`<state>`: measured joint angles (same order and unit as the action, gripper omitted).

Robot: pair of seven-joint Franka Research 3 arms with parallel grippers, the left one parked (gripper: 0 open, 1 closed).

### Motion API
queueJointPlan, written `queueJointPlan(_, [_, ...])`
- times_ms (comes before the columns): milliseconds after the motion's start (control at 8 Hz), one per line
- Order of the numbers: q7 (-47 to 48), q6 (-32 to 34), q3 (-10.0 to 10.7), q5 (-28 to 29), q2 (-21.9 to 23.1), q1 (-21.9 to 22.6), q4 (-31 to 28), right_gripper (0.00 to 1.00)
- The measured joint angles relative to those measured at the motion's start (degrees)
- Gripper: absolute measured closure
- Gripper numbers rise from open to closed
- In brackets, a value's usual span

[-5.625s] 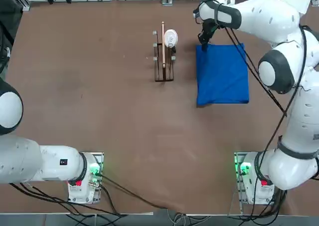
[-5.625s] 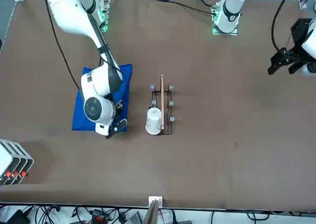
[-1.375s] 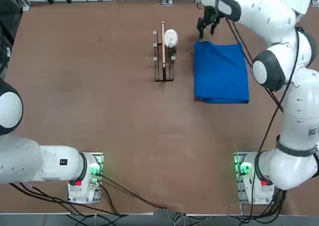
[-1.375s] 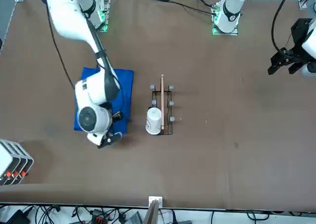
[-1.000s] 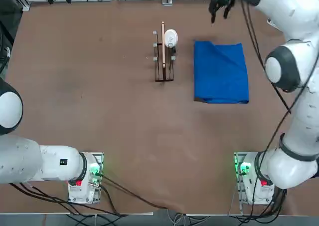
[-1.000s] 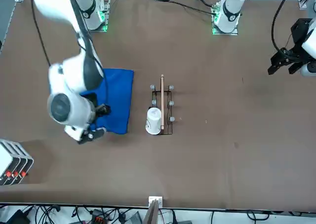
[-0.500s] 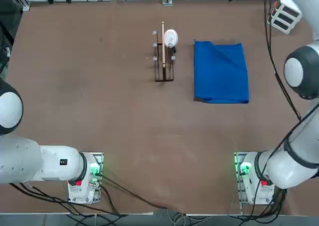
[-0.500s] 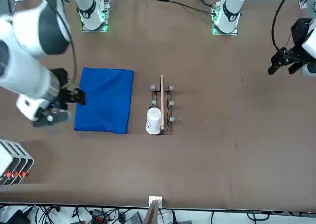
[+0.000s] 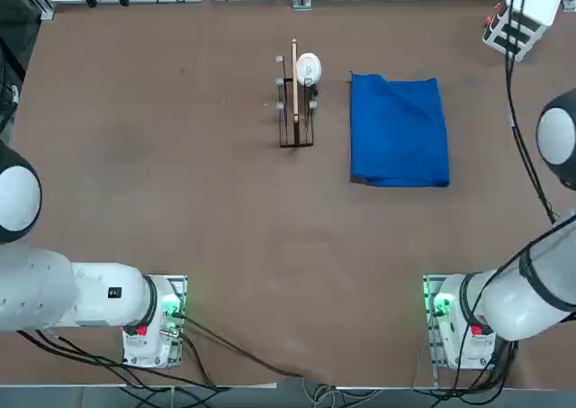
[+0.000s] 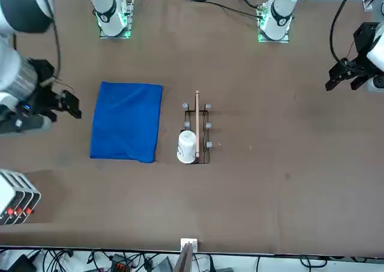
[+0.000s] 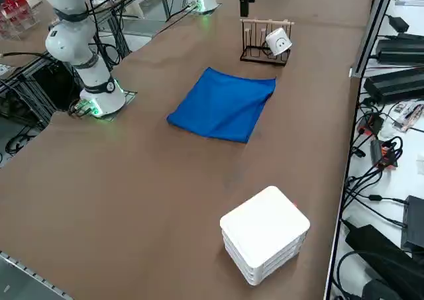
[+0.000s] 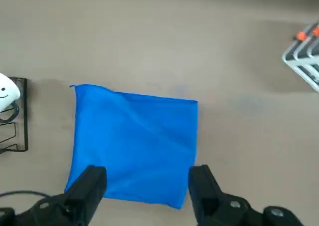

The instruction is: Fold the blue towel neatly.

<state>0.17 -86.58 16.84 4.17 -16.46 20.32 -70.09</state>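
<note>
My right pincer (image 12: 144, 193) is spread wide with nothing between the fingers (image 12: 91, 182), hanging high above the table (image 9: 180, 201) and looking straight down. In the front view it sits off to the outer side of the cloth, well apart from it.

Directly below and just ahead of the fingertips: the blue towel (image 12: 134, 143), lying flat as a tidy rectangle, edges roughly square, only faint wrinkles. No loose flap sticking out, which reads to me as an already doubled-over cloth; no tag visible from here. Nothing pins it, so it holds shape on its own weight.

Beyond the towel's one short side: a small wire rack (image 9: 295, 111) with a wooden strip and a white cup (image 9: 308, 68) tipped on its pegs, near the towel but not touching. Clear gap, so no snag risk there.

Farther out, past the towel's opposite side: a white stacked box (image 11: 265, 242) near the table edge, well apart.

Judgement: fold looks finished or nearly so; being high and empty suits a check, not a grasp.
</note>
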Motion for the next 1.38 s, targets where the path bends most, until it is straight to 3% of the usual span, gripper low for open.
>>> queueJointPlan(250, [-0.01, 0.92, 2.84, -0.09, 2.18, -0.07, -0.68, 0.00])
queueJointPlan(500, [-0.11, 1.32, 2.89, -1.76, 4.55, -0.92, -3.41, 0.00])
queueJointPlan(625, [-0.13, 1.29, 0.76, -2.35, 6.51, -3.12, -5.96, 0.00])
queueJointPlan(875, [-0.15, -0.15, -6.08, -4.02, 12.08, -9.79, -13.22, 0.00])
queueJointPlan(1125, [-0.15, -2.27, -8.25, -5.57, 19.18, -11.74, -21.87, 0.00])
queueJointPlan(1375, [-0.04, -3.02, -10.01, -5.65, 22.84, -11.90, -25.82, 0.00])
